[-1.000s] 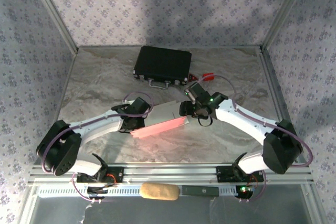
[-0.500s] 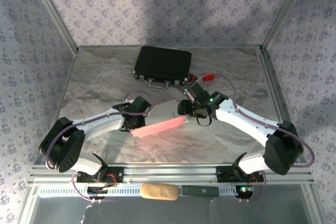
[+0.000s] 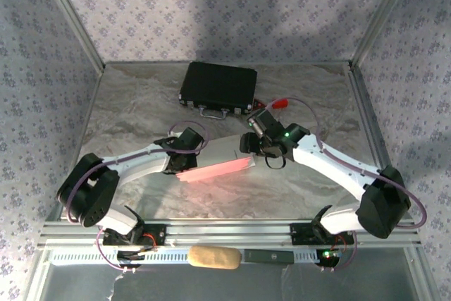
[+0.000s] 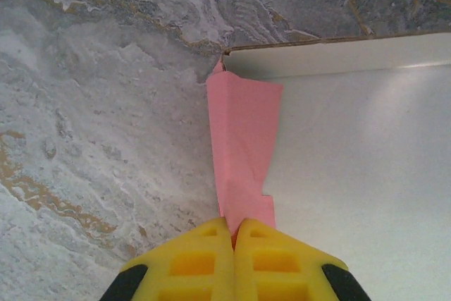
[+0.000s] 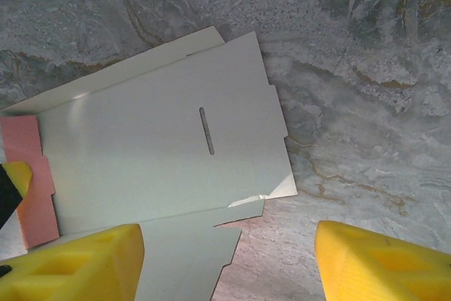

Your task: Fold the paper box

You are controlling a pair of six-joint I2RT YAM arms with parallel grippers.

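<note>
Box (image 3: 217,168): unassembled, pale inside up. Left gripper (image 4: 233,232) clamped on its pink flap; right gripper (image 5: 227,253) spread above it. Case (image 3: 217,87): closed, far edge.

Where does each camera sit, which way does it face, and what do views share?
Top external: above and behind the robot, looking down on the table; left arm and right arm show, left gripper and right gripper at the paper box.
Left wrist: looks down along its shut yellow fingers, which pinch the box's pink flap.
Right wrist: looks down between its open fingers at the box's pale inside.
Shared: both wrist views show that pink flap.
</note>
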